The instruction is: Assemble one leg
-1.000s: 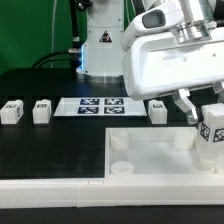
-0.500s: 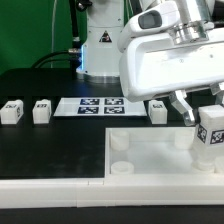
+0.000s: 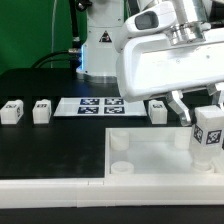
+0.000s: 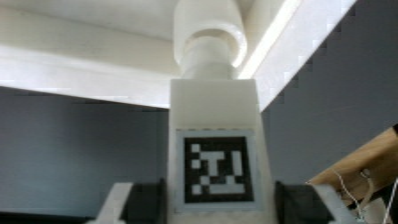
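While the white panel (image 3: 150, 152) kept open floor between its raised rim and round sockets (image 3: 118, 143), the gripper (image 3: 203, 114) clamped the tagged leg (image 3: 208, 135) by its sides over the panel's corner at the exterior view's right.

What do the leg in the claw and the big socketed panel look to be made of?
The leg: probably moulded or printed plastic, opaque white and mostly matte, with crisp block edges. The black-and-white tag on its face looks like a printed sticker. The panel: seemingly the same white plastic, with even colour and smooth rounded sockets. Looks alone cannot confirm either.
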